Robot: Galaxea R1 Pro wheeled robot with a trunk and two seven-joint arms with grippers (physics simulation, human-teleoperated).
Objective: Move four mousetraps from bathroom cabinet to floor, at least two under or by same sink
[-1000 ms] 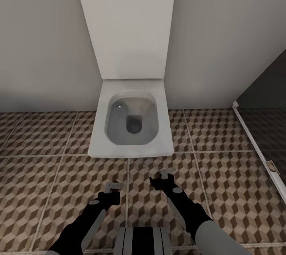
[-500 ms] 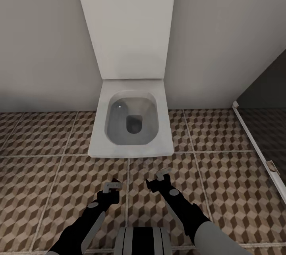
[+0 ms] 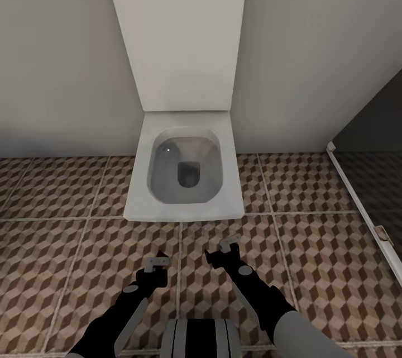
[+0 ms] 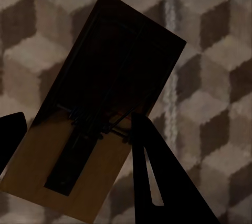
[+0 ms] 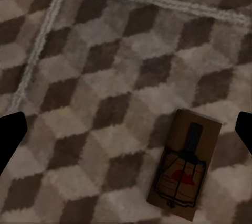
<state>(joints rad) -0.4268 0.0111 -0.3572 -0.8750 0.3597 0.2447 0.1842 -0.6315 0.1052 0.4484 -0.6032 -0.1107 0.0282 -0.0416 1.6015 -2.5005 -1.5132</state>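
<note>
In the left wrist view a tan mousetrap (image 4: 105, 114) with dark wire parts sits tilted between the two black fingers of my left gripper (image 4: 79, 119), which is shut on it just above the cube-patterned bathroom floor (image 4: 210, 77). My right gripper (image 5: 129, 121) is open, its fingers spread wide. Below it a second mousetrap (image 5: 184, 167) with a red spot lies flat on the tiles (image 5: 105, 51). In the head view both grippers, left (image 3: 158, 262) and right (image 3: 223, 249), hang low over the floor (image 3: 84, 246) in front of a toilet. The cabinet and the sink are out of view.
A white toilet (image 3: 184, 173) stands against the pale wall straight ahead. A dark glass partition (image 3: 374, 123) with a white floor rail (image 3: 363, 213) runs along the right side. Tiled floor stretches to the left of the toilet.
My right gripper has shifted slightly to the left and nearer to me. The left gripper has turned a little. The camera has not moved.
</note>
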